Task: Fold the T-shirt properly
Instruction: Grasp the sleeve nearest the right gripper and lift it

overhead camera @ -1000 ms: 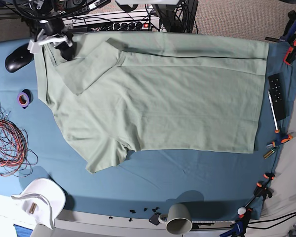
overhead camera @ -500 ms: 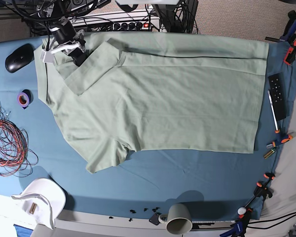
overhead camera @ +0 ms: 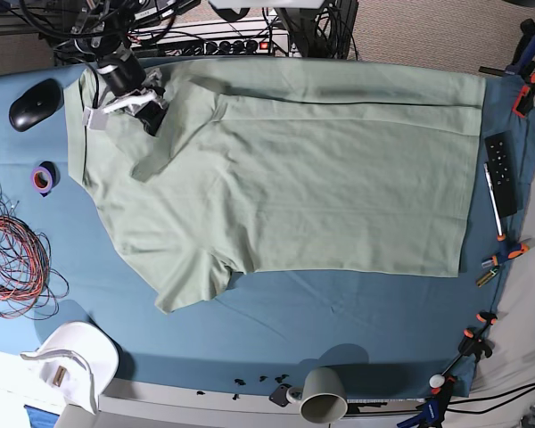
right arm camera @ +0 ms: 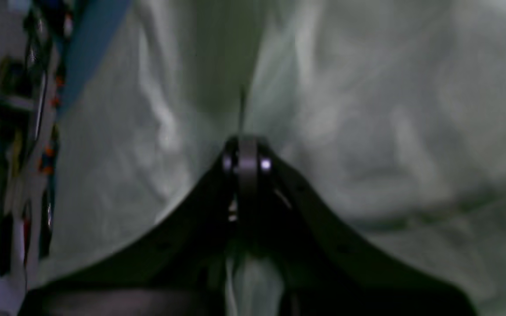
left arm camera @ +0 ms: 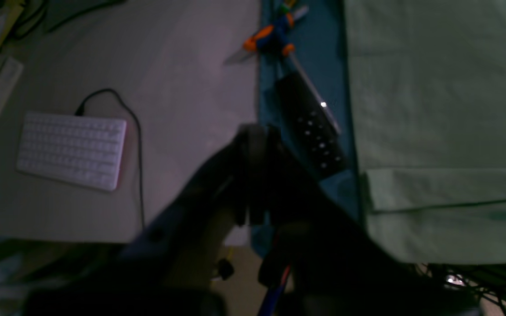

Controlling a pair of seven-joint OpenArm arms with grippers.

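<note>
The pale green T-shirt (overhead camera: 321, 178) lies spread flat on the blue table cloth (overhead camera: 276, 330), collar end to the left and hem to the right. My right gripper (overhead camera: 152, 116) is over the upper left sleeve, shut on a pinch of that sleeve's cloth, which is drawn in over the shirt's body. In the right wrist view the closed jaws (right arm camera: 246, 151) sit in puckered green fabric (right arm camera: 367, 109). My left gripper (left arm camera: 255, 131) is shut with nothing in it, hovering off the table's edge beside the shirt's hem (left arm camera: 437, 109). It does not show in the base view.
A black mouse (overhead camera: 33, 103), a purple tape roll (overhead camera: 43, 177) and tangled wires (overhead camera: 13, 259) lie at the left. A remote (overhead camera: 500, 172) and clamps (overhead camera: 526, 89) line the right edge. A mug (overhead camera: 323, 395) stands at the front. A white keyboard (left arm camera: 72, 149) lies off the table.
My right gripper has travelled to the right and a little toward the front, dragging the upper sleeve with it, so the sleeve now folds further in over the shirt.
</note>
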